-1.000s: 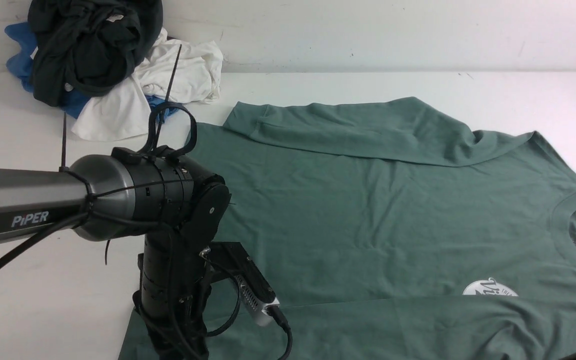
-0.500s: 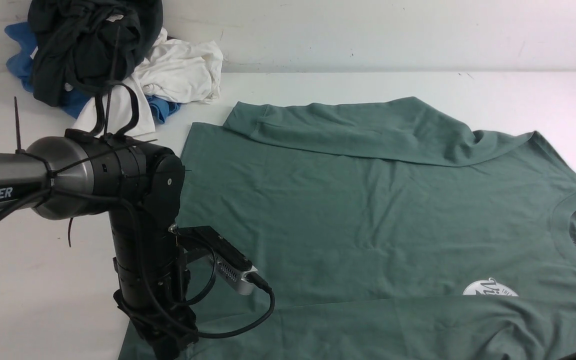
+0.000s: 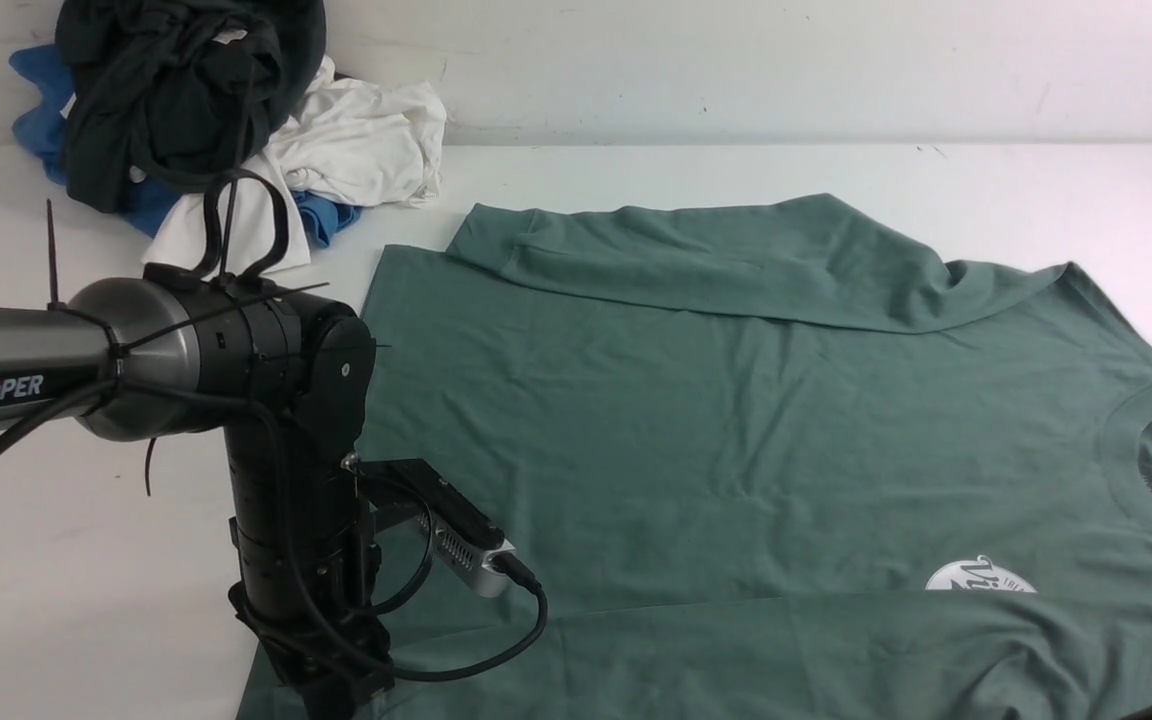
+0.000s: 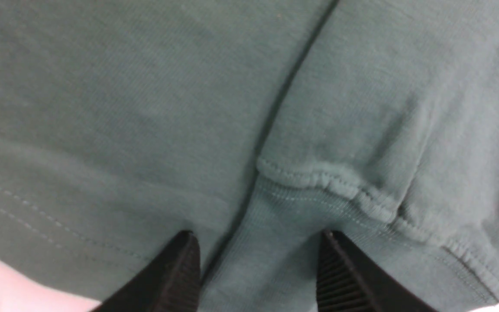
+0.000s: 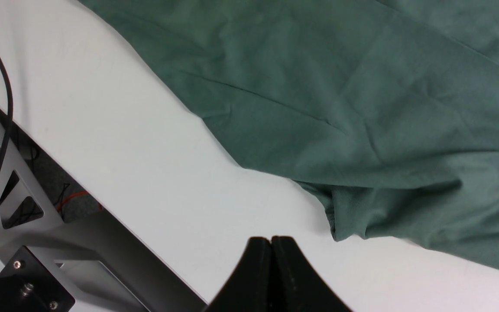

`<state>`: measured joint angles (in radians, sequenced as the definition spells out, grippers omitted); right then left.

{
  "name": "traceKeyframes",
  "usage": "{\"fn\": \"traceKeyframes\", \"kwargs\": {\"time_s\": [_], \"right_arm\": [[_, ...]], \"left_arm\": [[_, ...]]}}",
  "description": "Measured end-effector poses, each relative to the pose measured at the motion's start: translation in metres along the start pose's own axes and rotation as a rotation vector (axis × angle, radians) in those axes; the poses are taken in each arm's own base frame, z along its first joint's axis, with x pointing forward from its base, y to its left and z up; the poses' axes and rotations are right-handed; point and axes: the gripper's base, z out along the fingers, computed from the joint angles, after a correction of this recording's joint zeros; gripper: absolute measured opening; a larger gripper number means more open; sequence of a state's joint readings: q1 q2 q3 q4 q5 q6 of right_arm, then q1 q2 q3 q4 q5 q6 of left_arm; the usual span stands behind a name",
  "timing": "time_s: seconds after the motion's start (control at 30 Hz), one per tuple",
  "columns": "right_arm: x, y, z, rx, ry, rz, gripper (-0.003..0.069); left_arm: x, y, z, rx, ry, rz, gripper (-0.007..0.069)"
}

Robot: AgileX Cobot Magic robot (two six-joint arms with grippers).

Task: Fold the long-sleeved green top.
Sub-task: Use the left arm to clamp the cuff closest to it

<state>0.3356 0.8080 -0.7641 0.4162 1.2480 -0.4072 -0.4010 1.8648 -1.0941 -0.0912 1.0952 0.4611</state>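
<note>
Green jersey: the green long-sleeved top [image 3: 696,420] lies flat toward the table's [image 3: 86,560] right edge. Your left hand [image 4: 256,247] has barely moved, released over the near cuff [image 4: 301,229], so the sleeves seem finished; your right hand [image 5: 271,260] is clenched, empty.

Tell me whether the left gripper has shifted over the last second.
No. The left gripper barely moved and is still over the green long-sleeved top's hem edge.
</note>
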Motion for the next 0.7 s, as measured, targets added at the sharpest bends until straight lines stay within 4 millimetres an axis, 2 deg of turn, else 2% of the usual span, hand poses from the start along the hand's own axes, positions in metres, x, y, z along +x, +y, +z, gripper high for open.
{"fn": "traceKeyframes", "kwargs": {"time_s": [0.17, 0.47, 0.7], "right_arm": [[0.000, -0.001, 0.000, 0.007, -0.004, -0.002, -0.0015], [0.000, -0.001, 0.000, 0.009, -0.005, -0.002, -0.0015], [-0.001, -0.001, 0.000, 0.012, -0.009, -0.002, -0.0015]], "left_arm": [[0.000, 0.000, 0.000, -0.001, -0.001, -0.008, 0.0328], [0.001, 0.000, -0.003, -0.005, -0.009, -0.014, 0.0028], [0.007, -0.005, -0.023, -0.033, -0.073, -0.011, 0.0005]]}}
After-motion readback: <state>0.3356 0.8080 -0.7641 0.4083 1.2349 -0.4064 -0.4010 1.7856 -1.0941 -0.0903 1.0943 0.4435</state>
